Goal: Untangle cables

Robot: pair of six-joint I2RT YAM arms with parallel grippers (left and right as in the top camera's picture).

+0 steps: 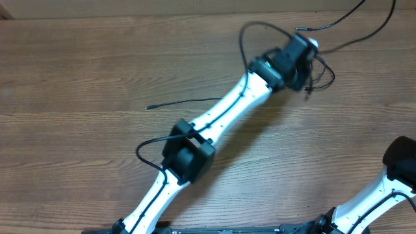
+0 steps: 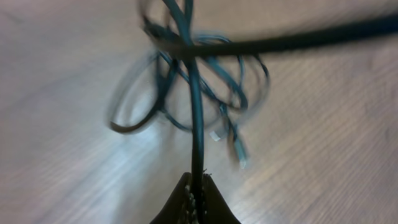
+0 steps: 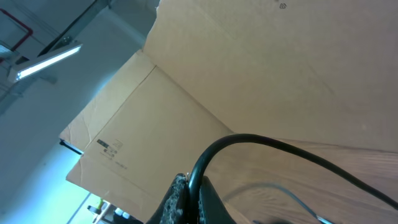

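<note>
My left gripper [image 1: 308, 73] reaches to the far right of the table and, in its wrist view, its jaws [image 2: 198, 182] are shut on one black cable strand [image 2: 196, 124]. Beyond them a blurred tangle of cables [image 2: 199, 87] loops over the wood, with small plug ends [image 2: 239, 155]; overhead it shows as a small knot [image 1: 322, 73]. Two strands [image 1: 354, 29] run off the top right. One separate cable [image 1: 182, 102] lies straight at mid-table. My right gripper [image 3: 189, 185] is shut on a black cable [image 3: 261, 142] that arcs to the right; its fingers are out of the overhead view.
The wooden table [image 1: 78, 71] fills the overhead view. My left arm [image 1: 221, 110] lies diagonally across the middle. The right arm [image 1: 396, 169] stands at the bottom right corner. A cardboard wall [image 3: 249, 68] rises behind the table's far edge.
</note>
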